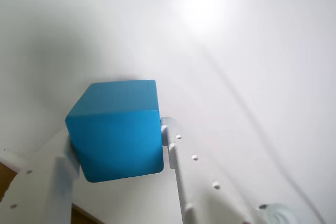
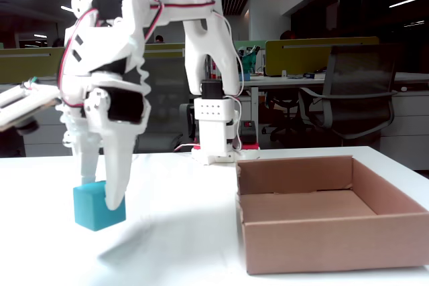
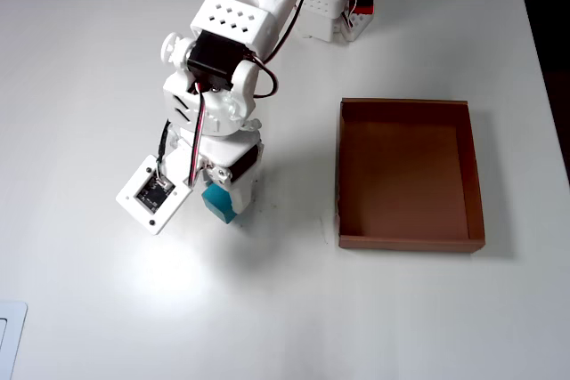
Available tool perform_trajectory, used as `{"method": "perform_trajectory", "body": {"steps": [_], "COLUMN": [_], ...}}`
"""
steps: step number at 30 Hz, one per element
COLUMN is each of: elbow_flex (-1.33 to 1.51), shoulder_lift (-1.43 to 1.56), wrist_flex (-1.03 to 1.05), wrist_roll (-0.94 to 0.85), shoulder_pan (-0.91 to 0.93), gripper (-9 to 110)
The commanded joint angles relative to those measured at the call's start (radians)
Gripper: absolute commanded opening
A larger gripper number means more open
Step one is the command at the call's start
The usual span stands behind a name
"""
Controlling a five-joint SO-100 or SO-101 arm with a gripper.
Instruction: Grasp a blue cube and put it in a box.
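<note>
We see the blue cube point(image 1: 115, 132), a small solid block with plain matte teal faces and sharp edges. It is held just above the white table point(image 2: 181, 232), well apart from the empty brown cardboard box point(image 2: 328, 232), which lies to its right in the fixed view. The white tool point(image 2: 100, 195) is clenched on the cube, one finger pressing each side.

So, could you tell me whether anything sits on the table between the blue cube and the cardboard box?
Nothing visible does. In the overhead view only bare white table lies between the blue cube, held between the gripper fingers, and the box. The box's low near wall is the only thing to clear.
</note>
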Motion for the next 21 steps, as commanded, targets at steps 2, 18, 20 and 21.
{"method": "perform_trajectory", "body": {"steps": [2, 18, 20, 21], "elbow_flex": [-0.064, -0.014, 0.011, 0.026], "shoulder_lift": [0.143, 0.436, 0.465, 0.482], "wrist_flex": [0.049, 0.296, 0.314, 0.321], "wrist_roll": [0.002, 0.109, 0.123, 0.129], "shoulder_pan": [-0.048, -0.331, -0.374, -0.397], "gripper": [14, 14, 14, 14]}}
